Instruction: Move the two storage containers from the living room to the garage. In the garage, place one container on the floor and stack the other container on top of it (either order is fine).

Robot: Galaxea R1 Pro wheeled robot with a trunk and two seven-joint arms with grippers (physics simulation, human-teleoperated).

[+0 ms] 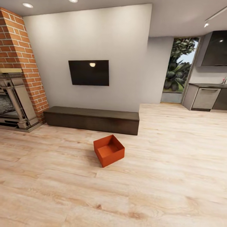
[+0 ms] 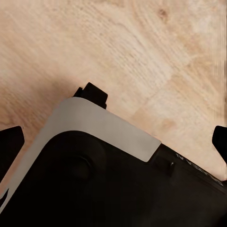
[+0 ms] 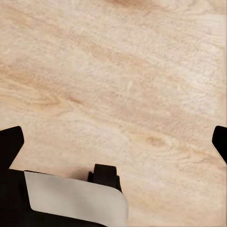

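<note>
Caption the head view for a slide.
One orange storage container sits on the living-room wood floor before the low dark cabinet.

Bright, even ceiling spotlights (image 1: 27,5) – soft shadows, slight wide-angle edge distortion

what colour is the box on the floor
Orange-red box, clearest in the head view.

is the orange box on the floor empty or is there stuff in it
Empty. The head view looks down into the storage container sitting upright on the wood floor, and its bare orange bottom shows with nothing inside.
</note>
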